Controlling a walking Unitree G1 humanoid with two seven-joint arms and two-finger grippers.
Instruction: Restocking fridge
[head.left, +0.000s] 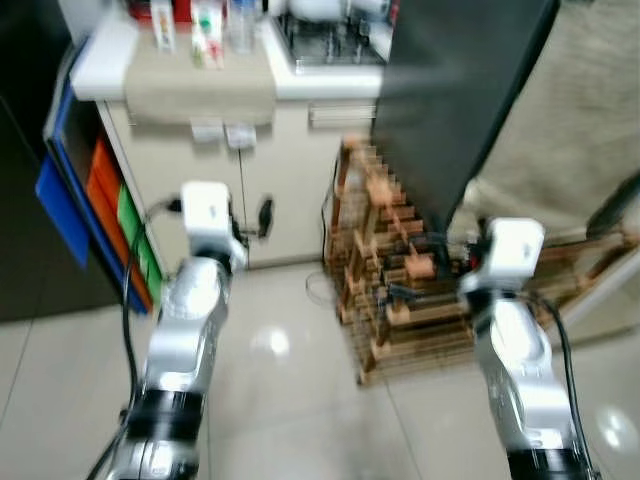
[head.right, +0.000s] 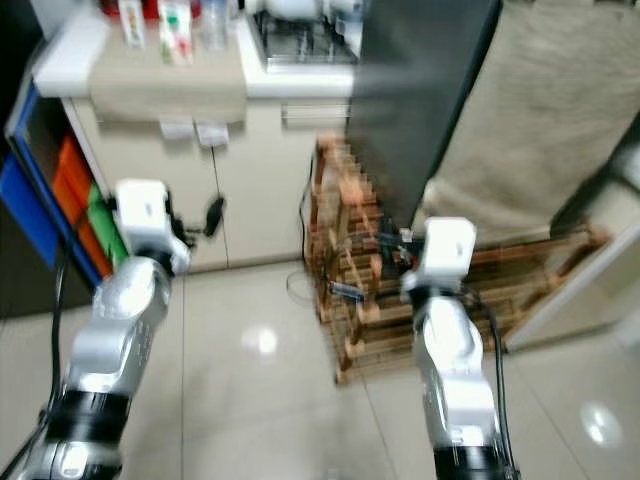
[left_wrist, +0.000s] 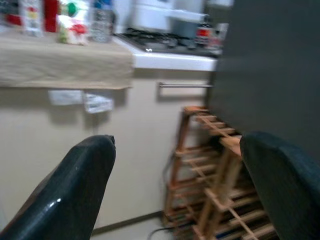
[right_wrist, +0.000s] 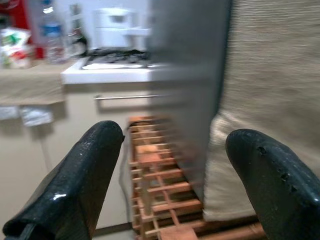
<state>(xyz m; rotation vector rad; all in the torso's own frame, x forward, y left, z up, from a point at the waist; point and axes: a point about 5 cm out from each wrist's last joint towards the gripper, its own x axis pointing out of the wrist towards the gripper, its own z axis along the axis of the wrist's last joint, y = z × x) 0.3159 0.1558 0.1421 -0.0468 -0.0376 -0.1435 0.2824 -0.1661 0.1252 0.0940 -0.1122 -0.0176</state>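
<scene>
Both grippers were empty, fingers spread wide apart. The left gripper (left_wrist: 175, 190) showed two black fingers framing the cream cabinet (left_wrist: 140, 145); the right gripper (right_wrist: 170, 185) framed a wooden rack (right_wrist: 160, 185) in the same way. In the head views, which were blurred, probably from walking, the two silver arms reached forward at the lower left and lower right of the frame, held level and apart, likely a carrying-ready posture while the robot moved toward its goods.

Beyond the grippers, the wooden rack stood on the pale tiled floor (head.left: 290, 400) at centre frame, right against a tall dark panel (head.left: 450, 100). That panel may have been the side of the fridge, though this could not be confirmed. A beige woven cloth (head.left: 580, 110) hung at the upper right.

At the upper left sat the tabletop (head.left: 120, 70), draped with a beige cloth, carrying bottles and cartons (head.left: 205, 30), presumably the stock for the fridge. They sat well apart from both grippers. A gas hob (head.left: 330, 45) lay beside them. Coloured bins (head.left: 110, 200) were shelved at the left edge.
</scene>
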